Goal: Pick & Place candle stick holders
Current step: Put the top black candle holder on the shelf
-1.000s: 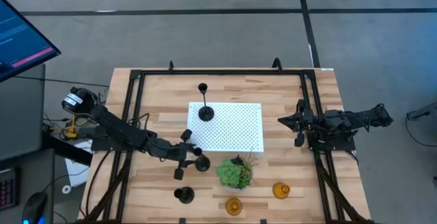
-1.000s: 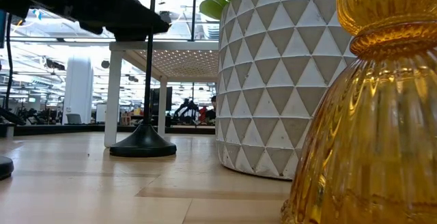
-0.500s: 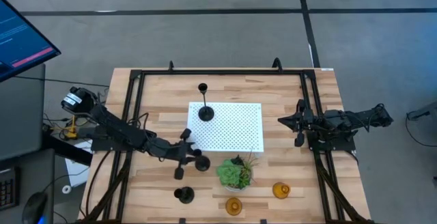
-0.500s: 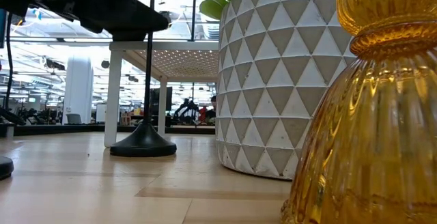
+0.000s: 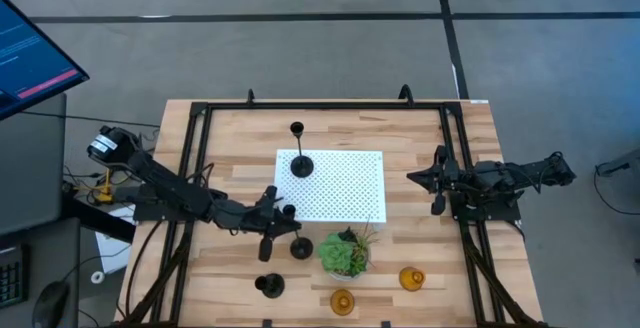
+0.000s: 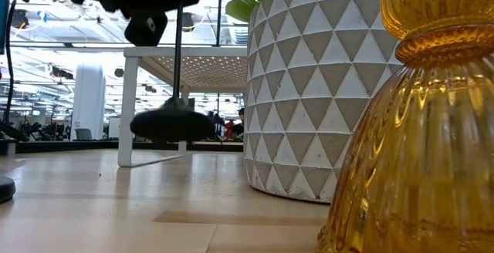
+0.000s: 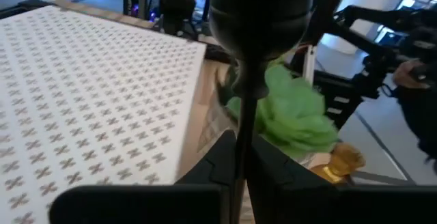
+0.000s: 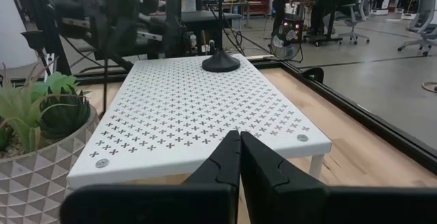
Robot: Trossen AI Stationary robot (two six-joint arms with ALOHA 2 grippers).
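Note:
My left gripper (image 5: 283, 226) is at the table's near middle, left of the green plant, shut on a black candle holder (image 5: 301, 247) whose round base (image 6: 171, 124) hangs above the table. A taller black holder (image 5: 300, 163) stands by its base on the white perforated platform (image 5: 345, 183). A third black holder (image 5: 269, 286) stands near the front edge. Two amber holders (image 5: 342, 302) (image 5: 411, 279) stand on the table at the front. My right gripper (image 5: 437, 196) waits shut at the table's right side. My left gripper pinches the black holder's thin stem (image 7: 243, 125) between its two fingers (image 7: 222, 164), below the cup (image 7: 263, 12). The fingers come level from the table's left and lie across the stem. The holder stands about upright in the hold, its base clear of the table.
A green plant in a white faceted pot (image 5: 345, 253) stands just right of the lifted holder, near the front edge. One amber holder (image 6: 417, 122) fills the low view's right side. Black frame rails (image 5: 195, 168) run along the table's sides.
My left gripper has gone up with the black holder. The holder's base, which stood on the table, is now lifted clear of it and has shifted a little toward the plant. The stem stays about upright.

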